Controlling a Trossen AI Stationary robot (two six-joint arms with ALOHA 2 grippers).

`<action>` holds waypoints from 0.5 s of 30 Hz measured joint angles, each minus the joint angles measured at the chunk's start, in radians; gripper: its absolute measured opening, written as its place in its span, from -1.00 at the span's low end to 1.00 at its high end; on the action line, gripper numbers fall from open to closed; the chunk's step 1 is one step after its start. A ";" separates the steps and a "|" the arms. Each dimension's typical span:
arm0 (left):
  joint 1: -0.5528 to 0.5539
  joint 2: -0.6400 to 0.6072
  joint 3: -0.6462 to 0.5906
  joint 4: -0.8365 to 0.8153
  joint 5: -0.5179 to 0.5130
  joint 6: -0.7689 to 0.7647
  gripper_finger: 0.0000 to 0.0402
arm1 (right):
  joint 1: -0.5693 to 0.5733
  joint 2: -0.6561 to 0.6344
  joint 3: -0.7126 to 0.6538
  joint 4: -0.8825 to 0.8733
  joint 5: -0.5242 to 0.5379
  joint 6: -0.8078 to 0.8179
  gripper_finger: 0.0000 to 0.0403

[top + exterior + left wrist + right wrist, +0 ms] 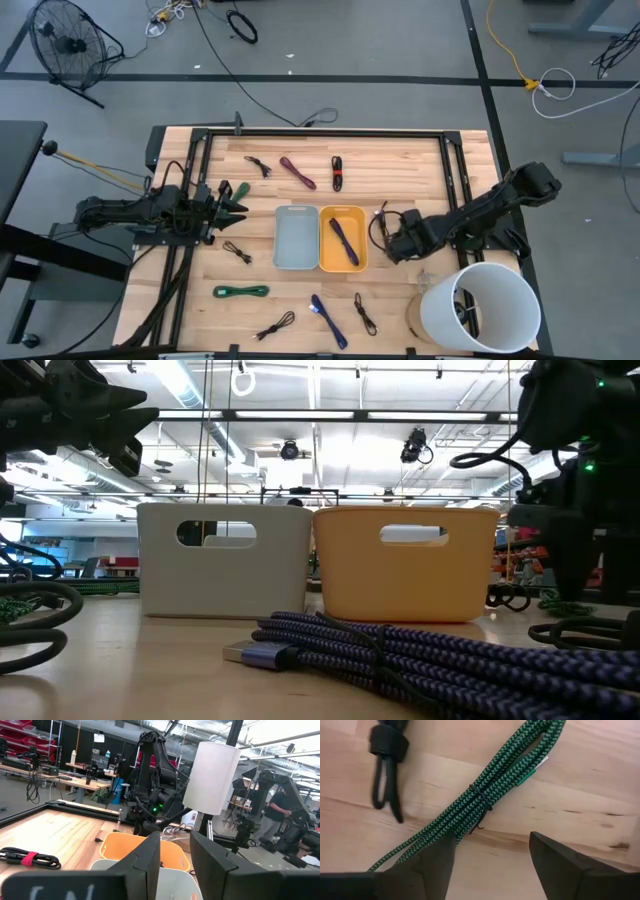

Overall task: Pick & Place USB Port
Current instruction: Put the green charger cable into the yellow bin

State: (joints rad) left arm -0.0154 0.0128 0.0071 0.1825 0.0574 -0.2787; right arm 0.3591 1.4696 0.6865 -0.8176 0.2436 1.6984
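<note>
Two arms in frame; you work with the right one. Right end effector (492,855) is low over the surface (400,150) just right of the yellow bin (343,238), fingers spread wide, nothing between them. Directly ahead of it in the right wrist view lies a green braided cable (485,795), bundled and tied at mid-length, flat on the wood. Its long axis runs diagonally across the gap between the fingers, one end passing close by the left-hand finger, so the bundle is not squared to the jaws. Judgement: rotate the wrist until the fingers straddle the bundle near the tie, then descend. A black cable (387,765) lies just beside it; keep clear. Left end effector (232,208) hovers left of the grey bin (296,238), fingers part open, empty. Right arm is far nearer.
</note>
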 joint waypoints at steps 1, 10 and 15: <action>0.000 0.000 0.000 0.000 0.000 0.000 -0.45 | -0.006 0.000 0.000 0.010 0.000 -0.015 0.26; 0.000 0.000 0.000 0.000 0.000 0.000 -0.45 | -0.071 0.000 0.007 0.052 -0.084 -0.185 0.26; 0.000 0.000 0.000 0.000 0.000 0.000 -0.45 | -0.102 -0.003 0.030 0.033 -0.097 -0.248 0.26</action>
State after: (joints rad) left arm -0.0151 0.0128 0.0070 0.1822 0.0574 -0.2787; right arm 0.2569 1.4662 0.7166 -0.7842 0.1463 1.4505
